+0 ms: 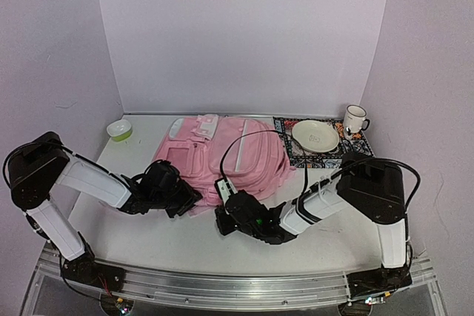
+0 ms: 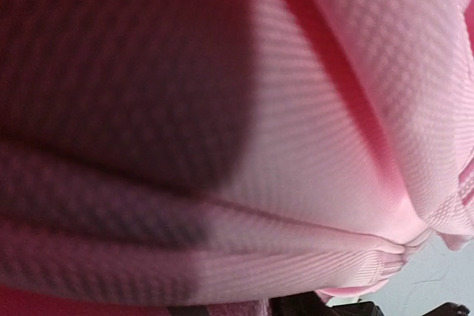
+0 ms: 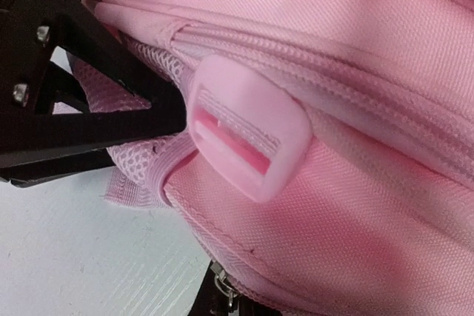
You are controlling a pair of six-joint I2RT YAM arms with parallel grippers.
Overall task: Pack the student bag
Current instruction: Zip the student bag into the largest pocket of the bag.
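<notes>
Our right claw [image 3: 167,127] is open beside a buckle [image 3: 248,135] on the student bag [image 1: 222,157]; our left claw [image 1: 187,199] meets its near edge, and we cannot tell its spread. The bag lies mid table [image 1: 148,234], plate [image 1: 315,135] and mug [image 1: 355,119] to its right

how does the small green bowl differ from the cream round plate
The small green bowl is lime outside, white inside; the cream round plate is pale all over. The bowl is smaller and deeper, the plate wider and shallow. The bowl sits on the white table left of the pink fabric backpack, the plate on a patterned mat right of it. Both are round and upright.
</notes>
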